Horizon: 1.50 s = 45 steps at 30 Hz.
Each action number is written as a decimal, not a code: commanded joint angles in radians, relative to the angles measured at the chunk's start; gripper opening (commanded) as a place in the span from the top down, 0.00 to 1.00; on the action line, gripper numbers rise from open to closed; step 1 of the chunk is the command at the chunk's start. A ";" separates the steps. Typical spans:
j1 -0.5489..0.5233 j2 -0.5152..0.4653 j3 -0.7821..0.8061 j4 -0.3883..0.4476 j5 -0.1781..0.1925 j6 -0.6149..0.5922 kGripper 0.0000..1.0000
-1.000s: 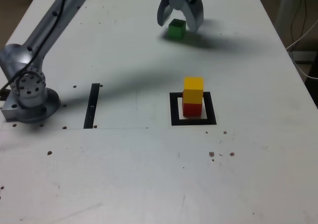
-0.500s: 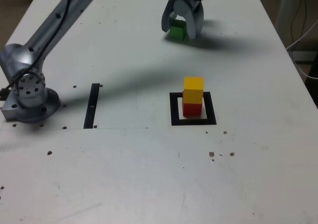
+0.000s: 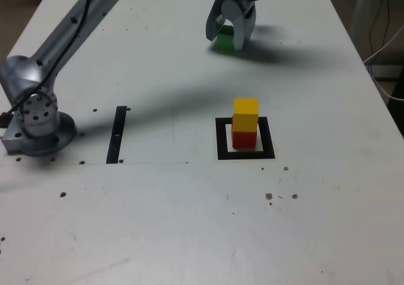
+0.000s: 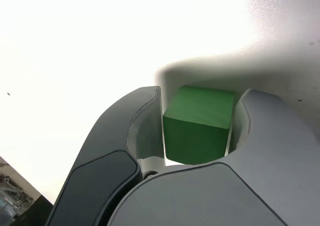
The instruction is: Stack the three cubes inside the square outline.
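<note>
Here's the small green cube, solid-coloured with softly rounded edges (image 4: 196,128), on the pale tabletop (image 3: 151,228) near its far edge in the exterior view, and it lies right between the fingers of the grey, curved-finger gripper (image 4: 203,90). No reaching sideways, then: the coming move looks like a squeeze and a lift. The jaws stand narrow around it, their inner faces right beside the block, a thin bright gap showing along part of one side; whether both press on it, I can't tell. No long axis to worry about on a cube, but it sits slightly turned between the fingers, so it could twist as they bite. The faces look matt and flat, with faint streaks on the lighter one; the fingers are smooth, thick and hooked. Outward now, toward the exterior view's bottom: the yellow cube (image 3: 246,113) rests on the red cube (image 3: 244,139), both inside the thick black square outline (image 3: 223,152), and that stack looks ready for its third block.
</note>
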 commanded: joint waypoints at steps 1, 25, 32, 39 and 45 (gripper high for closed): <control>-0.002 -0.005 -0.003 0.016 -0.004 -0.002 0.73; -0.128 -0.196 0.151 0.038 -0.074 -0.226 0.73; -0.216 -0.311 0.249 0.039 -0.080 -0.366 0.73; -0.313 -0.415 0.356 0.041 -0.124 -0.472 0.73; -0.387 -0.476 0.426 0.041 -0.180 -0.555 0.73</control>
